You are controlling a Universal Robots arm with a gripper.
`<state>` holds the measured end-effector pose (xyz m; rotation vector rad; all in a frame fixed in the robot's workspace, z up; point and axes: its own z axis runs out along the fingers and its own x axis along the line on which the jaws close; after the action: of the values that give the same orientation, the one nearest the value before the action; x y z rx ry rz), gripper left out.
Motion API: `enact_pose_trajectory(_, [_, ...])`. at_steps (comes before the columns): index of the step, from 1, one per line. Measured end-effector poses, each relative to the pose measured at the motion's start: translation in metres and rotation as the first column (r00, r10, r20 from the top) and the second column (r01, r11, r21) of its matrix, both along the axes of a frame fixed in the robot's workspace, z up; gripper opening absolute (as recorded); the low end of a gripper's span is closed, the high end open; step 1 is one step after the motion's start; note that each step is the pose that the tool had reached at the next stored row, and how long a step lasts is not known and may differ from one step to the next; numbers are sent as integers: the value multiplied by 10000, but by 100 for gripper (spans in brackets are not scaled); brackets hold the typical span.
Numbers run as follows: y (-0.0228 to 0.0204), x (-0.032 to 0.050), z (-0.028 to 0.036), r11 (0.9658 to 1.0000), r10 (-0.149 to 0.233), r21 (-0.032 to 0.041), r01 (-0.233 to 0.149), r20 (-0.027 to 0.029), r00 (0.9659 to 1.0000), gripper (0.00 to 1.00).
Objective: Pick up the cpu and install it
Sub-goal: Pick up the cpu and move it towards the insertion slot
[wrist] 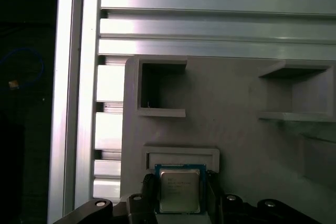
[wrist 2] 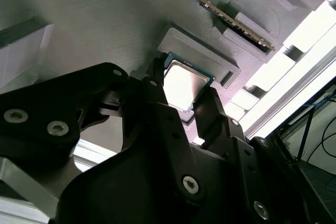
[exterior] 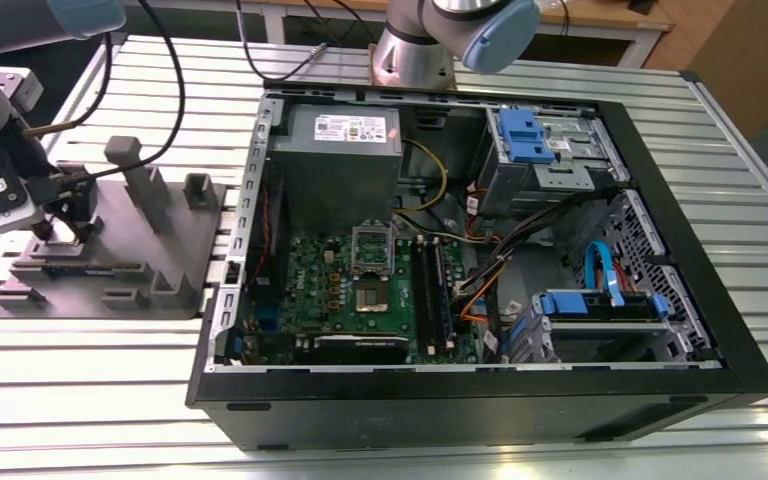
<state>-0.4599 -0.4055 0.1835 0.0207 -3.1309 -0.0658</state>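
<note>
The cpu (wrist: 179,191) is a small square chip with a shiny silver top; it lies against a shallow raised pocket (wrist: 181,156) of the grey fixture (exterior: 157,240). In both wrist views my gripper (wrist 2: 185,95) has its two black fingers (wrist 2: 157,87) pressed on opposite edges of the cpu (wrist 2: 184,82), shut on it. In the exterior view the gripper (exterior: 53,235) reaches down onto the fixture at that view's left. The motherboard socket (exterior: 373,298) inside the open computer case (exterior: 651,180) shows a tan-gold centre with its silver frame (exterior: 373,245) hinged up.
The fixture has upright posts (exterior: 124,152) and slots close around the gripper. A memory stick (wrist 2: 215,9) lies in a fixture slot. Inside the case are a grey power supply (exterior: 337,130), blue drive bays (exterior: 524,140) and loose cables (exterior: 491,260). Slatted aluminium table (exterior: 91,370).
</note>
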Motion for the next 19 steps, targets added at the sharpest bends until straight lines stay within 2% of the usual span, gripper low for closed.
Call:
enact_pose_trajectory(4, [0, 0, 34, 10000, 0, -1, 0, -2, 10000, 47])
enact_pose_trajectory(8, [0, 0, 101, 10000, 0, -1, 0, -2, 10000, 47])
enact_pose_trajectory(15, [0, 0, 286, 10000, 0, -1, 0, -3, 10000, 47])
enact_pose_trajectory(19, [0, 0, 414, 10000, -1, -1, 1, -2, 10000, 47])
